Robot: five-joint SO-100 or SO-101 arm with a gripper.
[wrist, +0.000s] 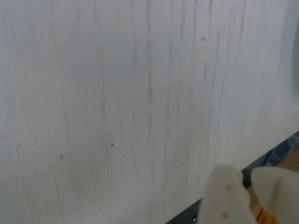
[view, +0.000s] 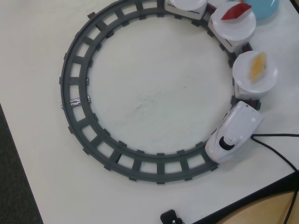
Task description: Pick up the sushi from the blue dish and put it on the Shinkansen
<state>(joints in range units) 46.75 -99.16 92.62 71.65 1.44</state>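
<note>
While the overhead view looks straight down on the white table, the dark grey circular track fills most of it, and the Shinkansen sits on the track at the lower right, its rounded nose and black windshield pointing down and to the left. Behind the engine the cars curve up the right side, each topped by a round white plate: the nearest plate carries a yellow-orange piece, the next plate carries a solid red pointed piece, and a third plate is cut off by the top edge. Just beyond them, in the top right corner, a slice of the blue dish shows; most of it lies outside the picture, and I can see no striped sushi on the part that shows. A black cable trails over the table to the right of the engine. From the wrist view, bare white tabletop with faint grain streaks fills nearly the whole picture, its dark edge crossing the lower right corner. The gripper enters at the bottom right as two pale fingers standing close together with only a narrow dark slit between them and nothing pinched there.
</note>
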